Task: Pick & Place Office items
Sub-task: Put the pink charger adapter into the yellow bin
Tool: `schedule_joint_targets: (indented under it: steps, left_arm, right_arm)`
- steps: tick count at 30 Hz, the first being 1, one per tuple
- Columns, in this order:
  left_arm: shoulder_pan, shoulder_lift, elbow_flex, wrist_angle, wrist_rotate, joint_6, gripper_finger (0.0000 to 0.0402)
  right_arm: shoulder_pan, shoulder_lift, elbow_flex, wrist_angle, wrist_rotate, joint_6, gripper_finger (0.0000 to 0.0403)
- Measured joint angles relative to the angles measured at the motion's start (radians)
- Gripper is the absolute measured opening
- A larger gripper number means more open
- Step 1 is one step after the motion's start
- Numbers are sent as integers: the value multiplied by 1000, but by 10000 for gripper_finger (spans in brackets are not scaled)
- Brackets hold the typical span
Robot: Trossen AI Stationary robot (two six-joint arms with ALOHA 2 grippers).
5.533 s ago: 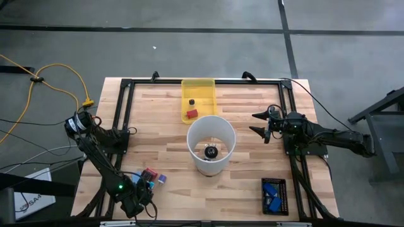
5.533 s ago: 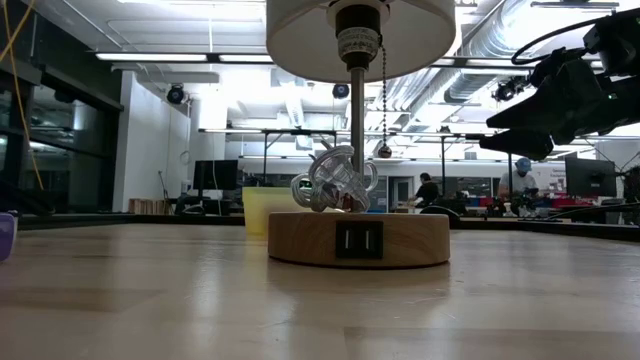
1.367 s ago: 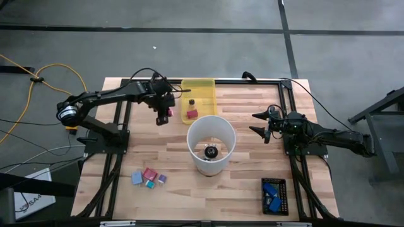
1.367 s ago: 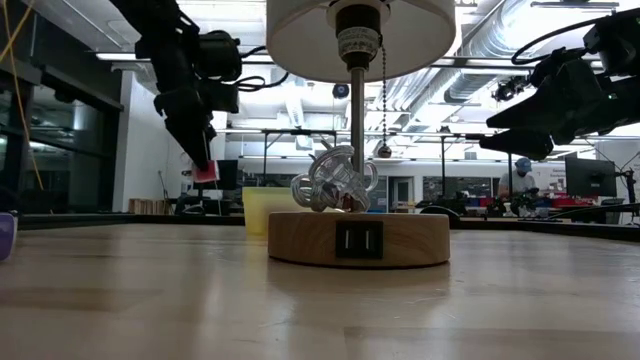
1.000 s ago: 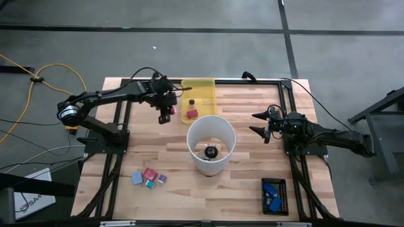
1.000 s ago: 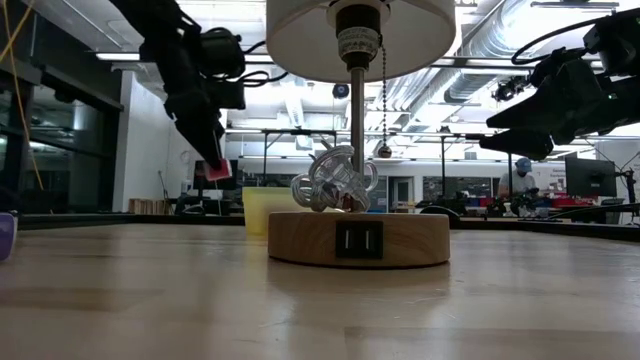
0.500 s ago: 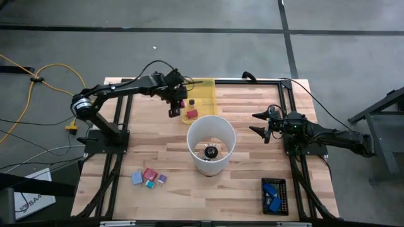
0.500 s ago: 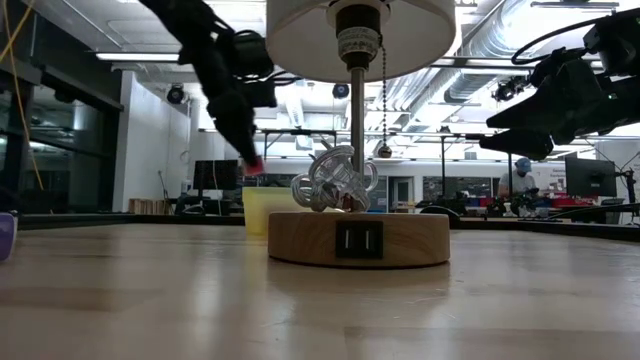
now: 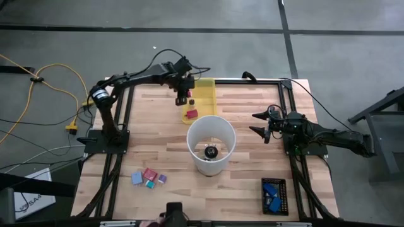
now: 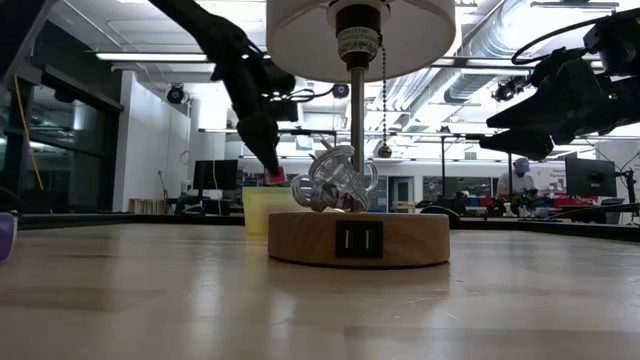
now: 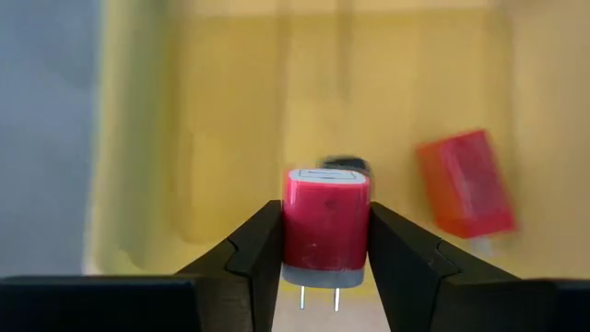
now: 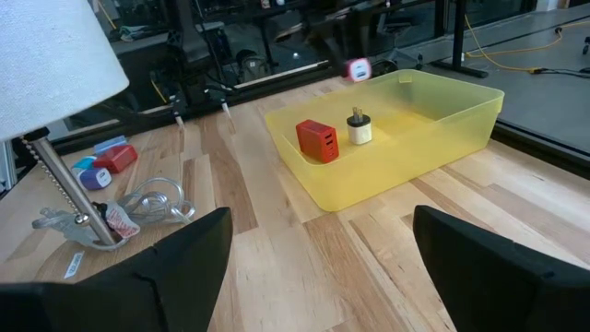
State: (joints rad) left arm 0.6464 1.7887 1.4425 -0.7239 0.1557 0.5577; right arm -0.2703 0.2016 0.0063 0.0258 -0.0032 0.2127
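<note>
Left gripper point(image 11: 324, 267) jaws clenched on pink charger point(image 11: 324, 226) over yellow tray point(image 9: 206, 99); right gripper point(image 9: 257, 123) jaws spread, idle. No legible writing.

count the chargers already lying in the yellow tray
2: a red charger and a small pale one lie side by side in the tray. A third, pink charger is held above it in the left tool, not yet down.
</note>
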Motion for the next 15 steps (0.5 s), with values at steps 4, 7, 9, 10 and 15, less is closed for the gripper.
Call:
schedule_joint_targets:
  steps: [4, 7, 9, 10, 15]
  left_arm:
    - [25, 42, 57, 1, 0, 55, 134]
    - [43, 61, 80, 9, 0, 93, 134]
    - [54, 74, 82, 20, 0, 114, 134]
    - [59, 79, 82, 25, 0, 123, 134]
    - [79, 119, 82, 50, 12, 156, 134]
  right_arm:
    - [0, 0, 0, 0, 0, 0, 325]
    - [0, 0, 0, 0, 0, 0, 325]
    - [0, 0, 0, 0, 0, 0, 325]
    - [0, 0, 0, 0, 0, 0, 325]
    - [0, 0, 0, 0, 0, 0, 325]
